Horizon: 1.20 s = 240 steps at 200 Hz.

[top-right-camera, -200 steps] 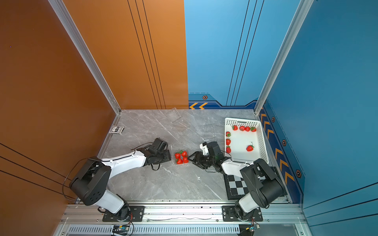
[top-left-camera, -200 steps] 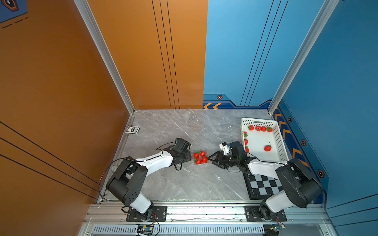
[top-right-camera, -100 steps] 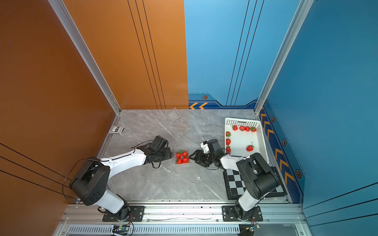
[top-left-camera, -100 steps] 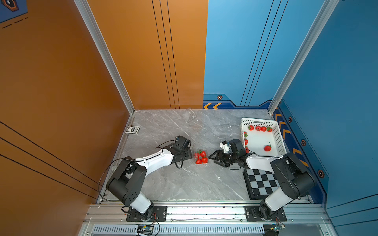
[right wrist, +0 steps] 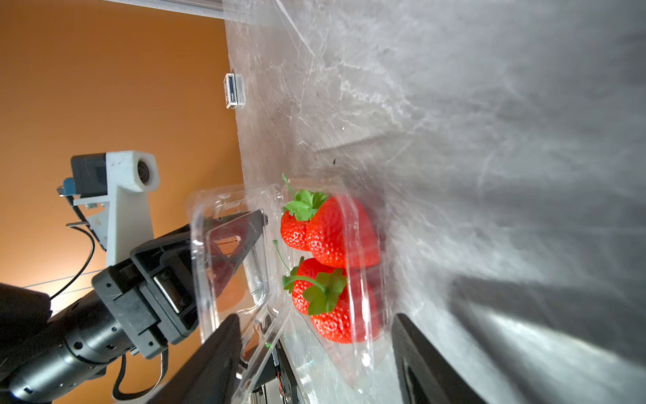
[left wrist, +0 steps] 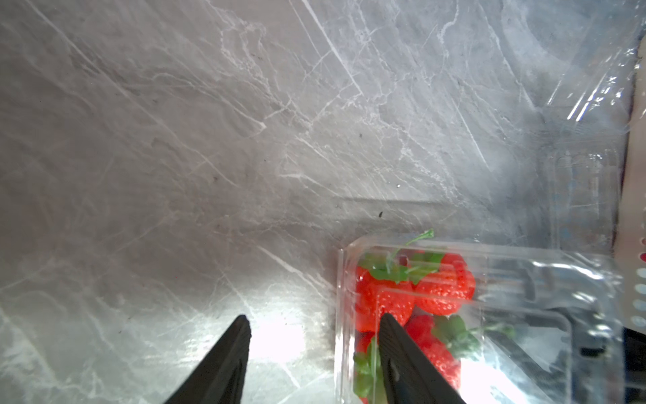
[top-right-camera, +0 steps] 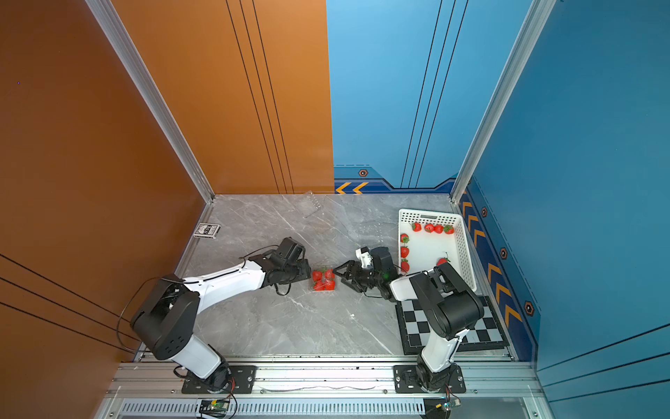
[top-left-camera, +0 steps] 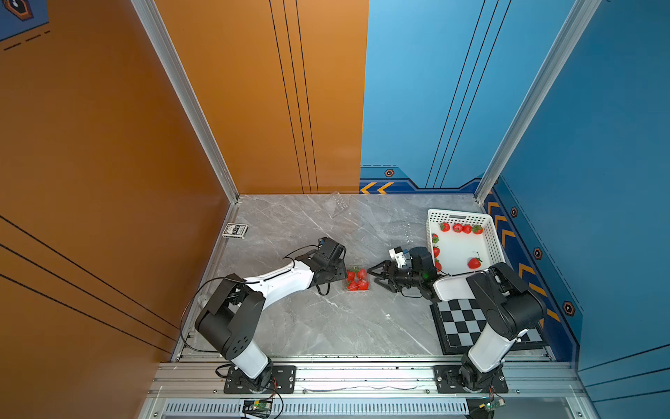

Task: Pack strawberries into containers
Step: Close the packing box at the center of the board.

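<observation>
A clear clamshell container (top-left-camera: pixel 357 280) (top-right-camera: pixel 323 280) sits mid-table with several red strawberries (left wrist: pixel 444 286) (right wrist: pixel 335 234) inside. Its lid (right wrist: pixel 230 252) stands raised on the left arm's side. My left gripper (top-left-camera: pixel 342 274) (left wrist: pixel 314 321) is open, its fingers either side of the container's wall (left wrist: pixel 341 280). My right gripper (top-left-camera: pixel 372 276) (right wrist: pixel 314 318) is open on the opposite side, one finger by the lid, the other past the base. More strawberries (top-left-camera: pixel 457 228) lie in the white basket (top-left-camera: pixel 489 232). Two more clear containers (top-left-camera: pixel 337 205) (top-left-camera: pixel 400 232) lie farther back.
The white basket's rim (top-right-camera: pixel 462 239) runs along the right wall. A black-and-white checkerboard (top-left-camera: pixel 460 323) lies under the right arm. A small card box (top-left-camera: pixel 235 230) rests by the left wall.
My right gripper's jaws have widened, and it has shifted slightly toward the container. The left gripper has risen slightly and moved toward the container, which has stayed where it was.
</observation>
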Each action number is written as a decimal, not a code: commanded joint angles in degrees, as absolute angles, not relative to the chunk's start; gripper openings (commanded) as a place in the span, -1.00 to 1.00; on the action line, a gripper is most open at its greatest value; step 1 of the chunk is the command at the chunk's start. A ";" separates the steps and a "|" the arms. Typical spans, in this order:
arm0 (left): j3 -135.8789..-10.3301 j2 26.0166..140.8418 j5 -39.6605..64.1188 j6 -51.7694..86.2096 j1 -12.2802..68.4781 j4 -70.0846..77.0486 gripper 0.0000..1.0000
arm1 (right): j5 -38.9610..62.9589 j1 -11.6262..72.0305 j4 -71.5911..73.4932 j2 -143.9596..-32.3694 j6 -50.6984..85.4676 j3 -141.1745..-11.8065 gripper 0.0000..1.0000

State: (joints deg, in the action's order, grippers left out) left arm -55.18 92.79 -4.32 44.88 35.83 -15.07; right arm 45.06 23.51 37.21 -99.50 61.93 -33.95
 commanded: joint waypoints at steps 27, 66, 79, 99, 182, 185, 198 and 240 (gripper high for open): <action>-58.16 95.77 -4.86 44.82 37.74 -16.79 0.22 | 46.14 22.68 44.14 -99.05 64.72 -29.84 0.44; -58.62 97.80 -4.57 44.82 38.56 -16.79 0.22 | 46.32 23.01 49.75 -100.60 67.34 -27.76 0.43; -58.62 98.25 -4.48 44.82 38.75 -16.79 0.21 | 46.24 23.61 51.69 -101.51 68.07 -27.21 0.42; -58.62 98.53 -4.39 44.82 38.75 -16.79 0.21 | 45.84 25.07 54.29 -103.45 69.19 -26.81 0.36; -60.03 98.58 -4.48 44.91 39.09 -16.79 0.21 | 43.61 27.77 65.62 -109.46 74.43 -23.74 0.08; -60.03 98.58 -4.46 44.91 39.06 -16.79 0.21 | 43.59 27.73 66.09 -109.57 74.53 -23.81 0.08; -60.05 98.68 -4.44 44.85 39.17 -16.79 0.21 | 43.51 27.77 67.47 -110.05 75.34 -23.82 0.04; -59.94 98.90 -4.57 44.85 39.25 -16.79 0.20 | 43.20 27.75 67.15 -110.00 75.15 -23.91 -0.10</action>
